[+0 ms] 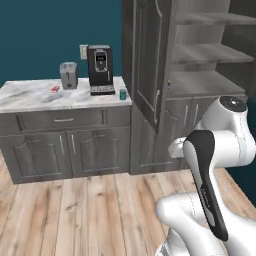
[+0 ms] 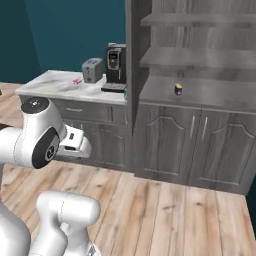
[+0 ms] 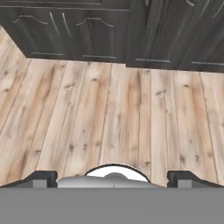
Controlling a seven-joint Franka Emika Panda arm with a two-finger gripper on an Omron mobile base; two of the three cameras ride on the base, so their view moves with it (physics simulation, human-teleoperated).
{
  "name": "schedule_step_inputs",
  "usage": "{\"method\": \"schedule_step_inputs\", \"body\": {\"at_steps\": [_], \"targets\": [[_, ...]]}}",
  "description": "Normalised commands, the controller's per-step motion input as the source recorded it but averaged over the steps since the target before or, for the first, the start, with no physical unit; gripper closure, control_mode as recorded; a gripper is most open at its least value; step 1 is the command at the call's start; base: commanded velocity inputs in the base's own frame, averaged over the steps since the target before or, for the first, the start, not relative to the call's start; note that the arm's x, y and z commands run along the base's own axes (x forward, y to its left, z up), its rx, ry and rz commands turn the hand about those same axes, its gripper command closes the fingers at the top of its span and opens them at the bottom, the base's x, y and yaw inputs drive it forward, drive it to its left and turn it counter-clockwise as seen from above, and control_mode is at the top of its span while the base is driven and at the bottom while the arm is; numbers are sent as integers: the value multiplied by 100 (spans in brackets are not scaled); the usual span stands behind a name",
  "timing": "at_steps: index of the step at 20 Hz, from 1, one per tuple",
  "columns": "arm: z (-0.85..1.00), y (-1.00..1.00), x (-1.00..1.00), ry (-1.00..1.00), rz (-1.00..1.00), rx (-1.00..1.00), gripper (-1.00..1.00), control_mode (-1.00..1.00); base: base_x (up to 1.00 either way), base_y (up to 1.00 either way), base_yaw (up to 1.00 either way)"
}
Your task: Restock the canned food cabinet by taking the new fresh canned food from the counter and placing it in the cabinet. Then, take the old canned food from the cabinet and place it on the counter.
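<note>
The new fresh canned food (image 1: 122, 94), a small teal can, stands on the counter (image 1: 30, 95) at its right end, just right of the coffee machine. The old canned food (image 2: 178, 89), dark blue with a yellow top, sits on the lowest open shelf of the cabinet (image 2: 215, 95). My gripper (image 3: 114, 178) is open with nothing between its fingertips (image 3: 43, 177). It hangs low over the wooden floor, in front of the base units and far from both cans.
A coffee machine (image 1: 100, 69), a toaster (image 1: 68, 75) and a tiny red-and-white item (image 1: 54, 89) also stand on the counter. A tall upper cabinet door (image 1: 147, 55) is swung open between the counter and the shelves. Wooden floor (image 3: 113, 118) lies below.
</note>
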Motion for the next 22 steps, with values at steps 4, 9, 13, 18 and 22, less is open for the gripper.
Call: {"method": "schedule_step_inputs", "body": {"at_steps": [4,9,13,18,22], "targets": [[0,0,0,0,0,0,-100,100,35,66,0],[0,0,0,0,0,0,-100,100,72,65,-6],[0,0,0,0,0,0,-100,100,99,51,-9],[0,0,0,0,0,0,-100,100,100,33,-8],[0,0,0,0,0,0,-100,100,100,11,-5]]}}
